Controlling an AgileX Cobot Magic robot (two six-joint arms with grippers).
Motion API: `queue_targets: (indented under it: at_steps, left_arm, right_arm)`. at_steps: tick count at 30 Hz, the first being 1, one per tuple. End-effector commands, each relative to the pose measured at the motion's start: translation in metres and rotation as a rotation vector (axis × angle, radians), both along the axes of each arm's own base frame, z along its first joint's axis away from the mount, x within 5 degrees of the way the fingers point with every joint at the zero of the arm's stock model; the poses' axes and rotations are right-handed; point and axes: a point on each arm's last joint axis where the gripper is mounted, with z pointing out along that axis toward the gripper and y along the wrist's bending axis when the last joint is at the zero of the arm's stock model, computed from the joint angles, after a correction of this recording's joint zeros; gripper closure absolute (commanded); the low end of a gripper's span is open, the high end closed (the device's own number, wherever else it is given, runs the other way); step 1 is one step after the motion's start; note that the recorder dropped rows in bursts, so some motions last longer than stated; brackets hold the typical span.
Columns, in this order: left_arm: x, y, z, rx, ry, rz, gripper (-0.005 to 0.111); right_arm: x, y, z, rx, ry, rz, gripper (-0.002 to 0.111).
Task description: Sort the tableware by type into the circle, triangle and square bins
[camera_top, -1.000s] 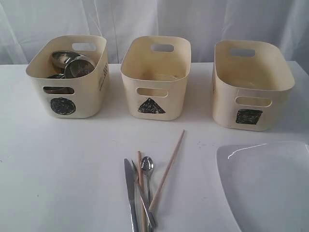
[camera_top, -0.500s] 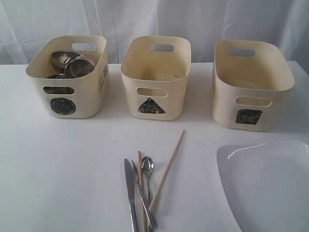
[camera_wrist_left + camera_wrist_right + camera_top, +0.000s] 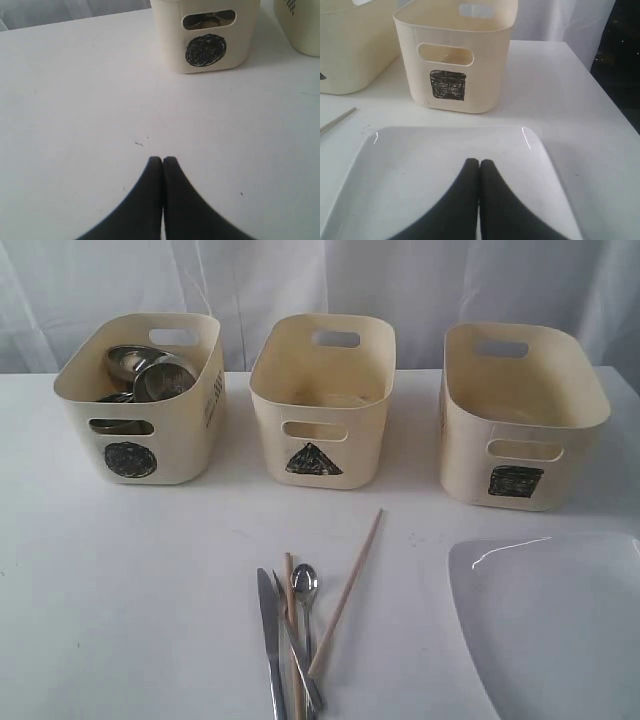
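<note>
Got both sets of jaws pinched fully together, gripping nothing: left gripper over bare table, right gripper above the plate. Going by the triangle bin: knife, spoon and chopsticks heaped just in front, plate front-right, circle bin to its left holding a steel bowl and cup, square bin to its right. Risks: grabbing one utensil and dragging the crossed pile along. Also a flat, slick plate, so easy to slip or clip a rim.

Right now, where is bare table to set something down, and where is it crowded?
Bare: the wide patch in front of the circle bin, left of the knife. Crowded: knife, spoon, chopsticks bunched; plate beside them.
</note>
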Motion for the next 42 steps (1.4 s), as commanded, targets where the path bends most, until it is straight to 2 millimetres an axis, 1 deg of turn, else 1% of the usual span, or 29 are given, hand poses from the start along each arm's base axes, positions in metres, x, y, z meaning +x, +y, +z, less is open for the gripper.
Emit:
queue_targets:
  at_steps: [1,3,6,10,12,14,16,20,42]
  left_arm:
    - [-0.007,-0.001,-0.026,-0.045,-0.005,0.011,0.107]
    - [-0.010,-0.003,-0.043,-0.119,0.049,0.025,0.107]
    - [-0.015,-0.008,-0.071,-0.254,0.180,0.036,0.107]
    - [-0.015,-0.009,-0.070,-0.254,0.169,0.028,0.107]
    - [-0.012,-0.004,-0.066,-0.200,0.095,0.052,0.107]
    - [-0.008,0.003,-0.057,-0.085,-0.031,0.075,0.107]
    - [-0.008,0.004,-0.054,-0.065,-0.071,0.084,0.107]
    - [-0.014,0.001,-0.068,-0.091,0.100,0.067,0.107]
    - [-0.013,0.001,-0.067,-0.092,0.091,0.060,0.107]
  right_arm:
    - [0.000,0.000,0.001,0.003,-0.013,0.002,0.108]
    - [0.000,0.000,0.001,0.003,-0.013,0.002,0.108]
    - [0.000,0.000,0.001,0.003,-0.013,0.002,0.108]
    - [0.000,0.000,0.001,0.003,-0.013,0.002,0.108]
    - [0.000,0.000,0.001,0.003,-0.013,0.002,0.108]
    - [0.000,0.000,0.001,0.003,-0.013,0.002,0.108]
    - [0.000,0.000,0.001,0.003,-0.013,0.002,0.108]
    - [0.000,0.000,0.001,0.003,-0.013,0.002,0.108]
    - [0.000,0.000,0.001,0.001,-0.013,0.002,0.108]
